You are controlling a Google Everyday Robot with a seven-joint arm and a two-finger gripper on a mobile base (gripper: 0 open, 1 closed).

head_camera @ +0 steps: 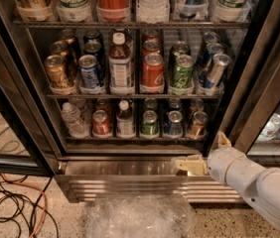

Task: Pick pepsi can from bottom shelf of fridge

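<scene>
The fridge (259,73) stands open before me, with black frames and dark racks. The bottom shelf (130,139) holds a row of drinks in clear trays. The pepsi can (174,123), dark blue with a silver top, stands at the front of its lane. It sits between a green can (150,124) and a bronze can (198,124). My gripper (189,164), cream-coloured on a white arm (259,182), points left in front of the steel base panel (125,172). It is below and slightly right of the pepsi can and apart from it.
Left on the bottom shelf are a water bottle (73,118), a red can (101,123) and a small bottle (125,119). The taller rack above carries several cans (152,73). A crumpled clear plastic bag (135,214) and cables (16,207) lie on the floor.
</scene>
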